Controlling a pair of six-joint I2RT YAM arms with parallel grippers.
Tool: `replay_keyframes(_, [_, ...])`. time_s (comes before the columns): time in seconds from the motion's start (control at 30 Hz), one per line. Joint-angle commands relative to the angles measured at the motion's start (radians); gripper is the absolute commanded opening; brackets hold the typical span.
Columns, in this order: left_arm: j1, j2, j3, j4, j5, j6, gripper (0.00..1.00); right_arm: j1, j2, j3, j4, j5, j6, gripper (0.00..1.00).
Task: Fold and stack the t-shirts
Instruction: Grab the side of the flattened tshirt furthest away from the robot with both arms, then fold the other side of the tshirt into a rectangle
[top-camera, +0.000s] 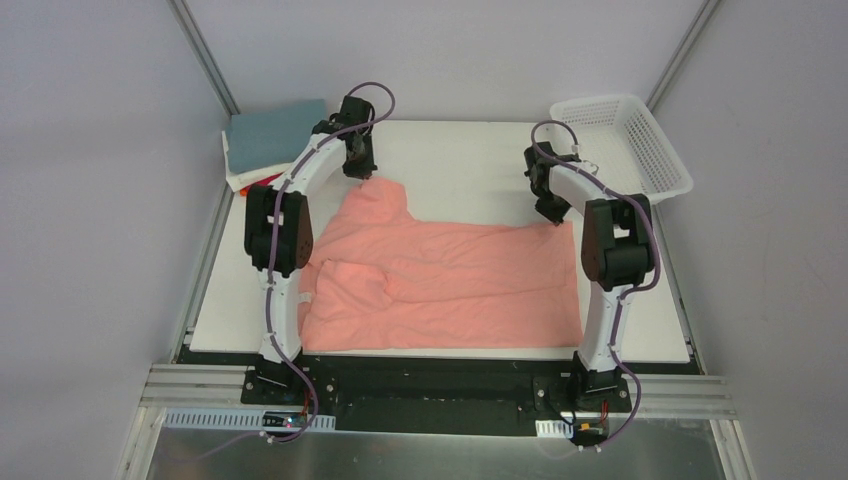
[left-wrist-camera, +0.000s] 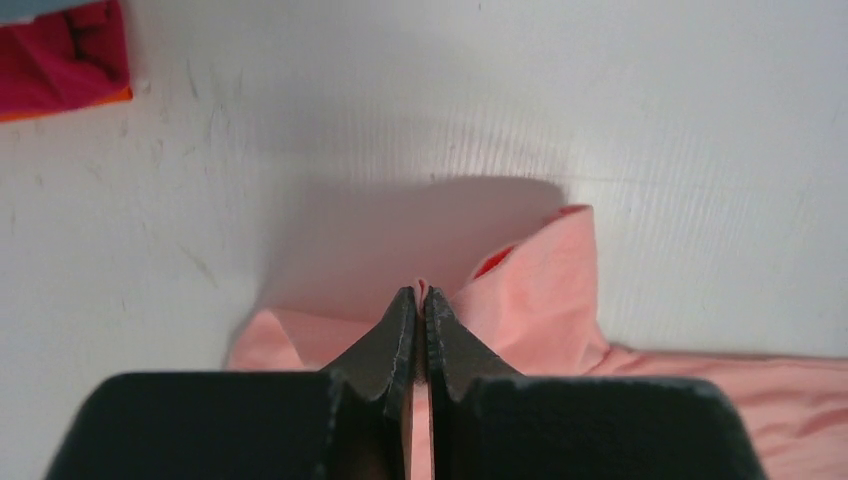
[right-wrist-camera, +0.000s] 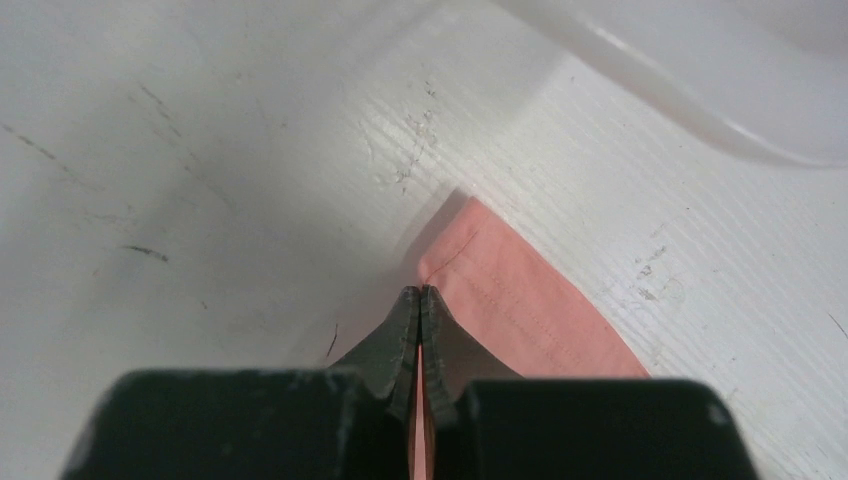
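Observation:
A salmon-pink t-shirt (top-camera: 450, 275) lies spread across the white table, partly folded with a sleeve lying on top at the left. My left gripper (top-camera: 362, 172) is shut on the shirt's far left corner; in the left wrist view (left-wrist-camera: 420, 292) cloth shows pinched between the tips. My right gripper (top-camera: 553, 215) is shut on the shirt's far right hem corner, seen in the right wrist view (right-wrist-camera: 421, 290). A stack of folded t-shirts (top-camera: 272, 140) with a grey-blue one on top sits at the far left corner; its red and orange layers show in the left wrist view (left-wrist-camera: 60, 60).
A white plastic lattice basket (top-camera: 625, 140) stands at the far right corner, its rim showing in the right wrist view (right-wrist-camera: 690, 80). Bare white table (top-camera: 460, 160) lies beyond the shirt between the two grippers. Metal frame posts rise at both far corners.

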Motion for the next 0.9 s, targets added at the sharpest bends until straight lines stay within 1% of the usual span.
replay_keyframes(0.0, [-0.022,-0.202,-0.191,0.074,0.015,-0.041,0.00,0.018,-0.175,-0.079,0.027,-0.019,-0.018,0.00])
replay_keyframes(0.23, [-0.087,-0.480,-0.538,0.161,-0.062,-0.098,0.00,0.049,-0.350,-0.260,0.051,-0.046,-0.028,0.00])
replay_keyframes(0.43, [-0.152,-0.731,-0.767,0.180,-0.112,-0.159,0.00,0.070,-0.505,-0.402,0.071,-0.092,-0.036,0.00])
replay_keyframes(0.57, [-0.166,-0.933,-0.920,0.180,-0.125,-0.208,0.00,0.077,-0.614,-0.470,0.062,-0.102,-0.047,0.00])
replay_keyframes(0.7, [-0.167,-1.128,-1.026,0.169,-0.145,-0.243,0.00,0.078,-0.693,-0.508,0.051,-0.104,-0.054,0.00])
replay_keyframes(0.87, [-0.167,-1.304,-1.095,0.128,-0.121,-0.263,0.00,0.077,-0.750,-0.517,0.023,-0.092,-0.058,0.00])
